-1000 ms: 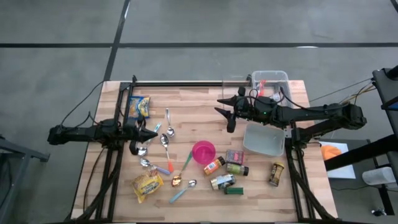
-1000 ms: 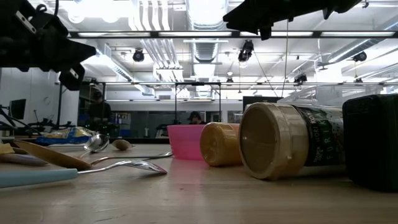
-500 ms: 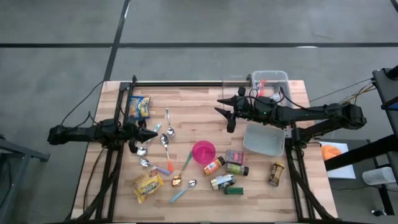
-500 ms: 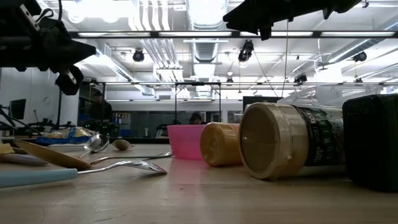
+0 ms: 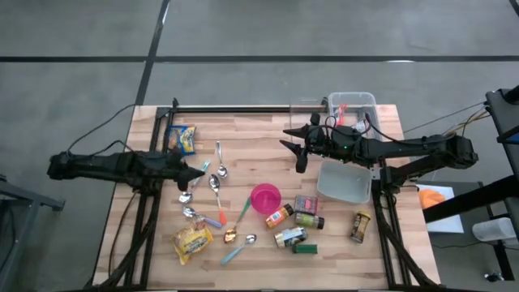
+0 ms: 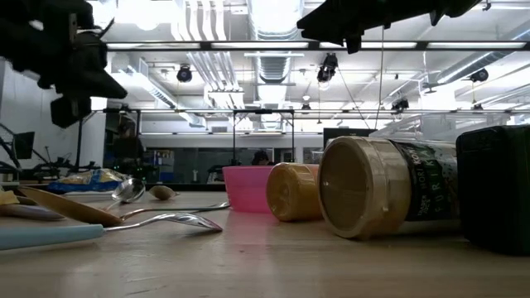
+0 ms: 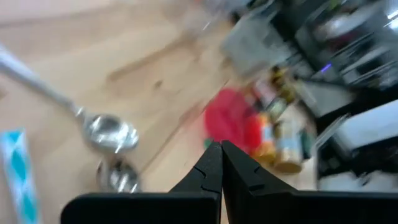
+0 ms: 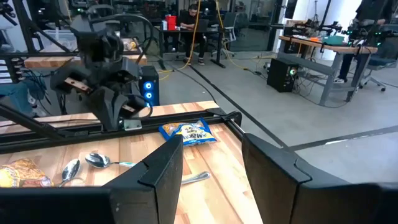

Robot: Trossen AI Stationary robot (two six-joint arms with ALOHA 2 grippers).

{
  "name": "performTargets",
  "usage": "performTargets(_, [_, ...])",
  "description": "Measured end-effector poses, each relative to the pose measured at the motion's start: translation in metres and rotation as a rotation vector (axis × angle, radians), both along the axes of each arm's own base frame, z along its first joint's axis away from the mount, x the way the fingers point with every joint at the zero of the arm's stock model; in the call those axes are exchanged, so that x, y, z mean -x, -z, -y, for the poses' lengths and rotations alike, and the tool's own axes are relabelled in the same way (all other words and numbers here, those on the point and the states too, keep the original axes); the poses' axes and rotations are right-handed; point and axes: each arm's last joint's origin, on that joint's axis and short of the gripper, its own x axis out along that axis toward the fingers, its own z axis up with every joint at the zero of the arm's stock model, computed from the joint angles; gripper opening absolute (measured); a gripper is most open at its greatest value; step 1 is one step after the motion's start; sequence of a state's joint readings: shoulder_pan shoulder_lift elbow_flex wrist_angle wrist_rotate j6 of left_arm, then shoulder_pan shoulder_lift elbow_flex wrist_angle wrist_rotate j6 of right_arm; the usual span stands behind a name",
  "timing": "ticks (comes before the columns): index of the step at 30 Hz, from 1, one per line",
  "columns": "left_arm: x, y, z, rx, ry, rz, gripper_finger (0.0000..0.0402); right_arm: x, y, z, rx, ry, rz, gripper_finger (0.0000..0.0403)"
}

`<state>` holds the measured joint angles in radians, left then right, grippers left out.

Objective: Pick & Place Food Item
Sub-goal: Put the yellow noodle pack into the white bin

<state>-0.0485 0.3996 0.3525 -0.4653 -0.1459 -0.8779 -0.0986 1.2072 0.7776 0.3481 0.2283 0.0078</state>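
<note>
Your desk, itemised.

- Left claw: fingers pressed together, holding nothing, raised over the desk's left-centre just beside the cluster of spoons. Your left wrist view shows the two fingers meeting at their tips above two spoon bowls.
- Right claw: fingers partly spread with nothing between them, held above the desk near its far right, beside the clear bins. In the right wrist view you see the gap between the fingers open to the desk boards.
- Blue-and-yellow snack packet: flat on the desk near the far-left corner, apart from both claws. It also shows in the right wrist view.
- Yellow snack packet: flat near the front-left edge, well apart from both claws.
- Pink bowl: upright, near the desk's middle.
- Jars and bottles: a loose group lying to the right of the bowl; one more jar lies apart toward the right edge.
- Clear bin: at the right side, below the right arm; a second clear bin sits at the far-right corner.
- Low view: a tan-lidded jar on its side in front, the pink bowl behind it.
</note>
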Motion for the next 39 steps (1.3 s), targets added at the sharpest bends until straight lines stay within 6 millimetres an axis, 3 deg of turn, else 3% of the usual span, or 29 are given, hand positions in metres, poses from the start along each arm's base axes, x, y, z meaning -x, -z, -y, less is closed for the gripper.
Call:
performTargets(7, [-0.038, -0.029, 0.006, 0.100, -0.093, -0.389, 0.0000, 0.000, 0.000, 0.000, 0.000, 0.000, 0.000, 0.0162])
performTargets(12, [-0.064, -0.031, 0.020, 0.189, -0.147, -0.724, 0.0000, 0.000, 0.000, 0.000, 0.000, 0.000, 0.000, 0.0162])
performTargets(16, [-0.081, -0.032, 0.041, 0.268, -0.231, -0.864, 0.0000, 0.000, 0.000, 0.000, 0.000, 0.000, 0.000, 0.0162])
performTargets(22, [-0.094, -0.044, 0.082, 0.312, -0.263, -0.877, 0.0000, 0.000, 0.000, 0.000, 0.000, 0.000, 0.000, 0.0162])
performTargets(27, [-0.088, -0.050, 0.106, 0.333, -0.373, -0.800, 0.0000, 0.000, 0.000, 0.000, 0.001, 0.001, 0.000, 0.0162])
performTargets(34, [-0.072, -0.034, 0.128, 0.412, -0.522, -0.797, 0.0000, 0.000, 0.000, 0.000, 0.001, 0.001, 0.001, 0.0162])
performTargets(39, [-0.075, -0.024, 0.141, 0.452, -0.555, -0.812, 0.0023, 0.000, 0.000, 0.000, 0.001, 0.001, 0.000, 0.0162])
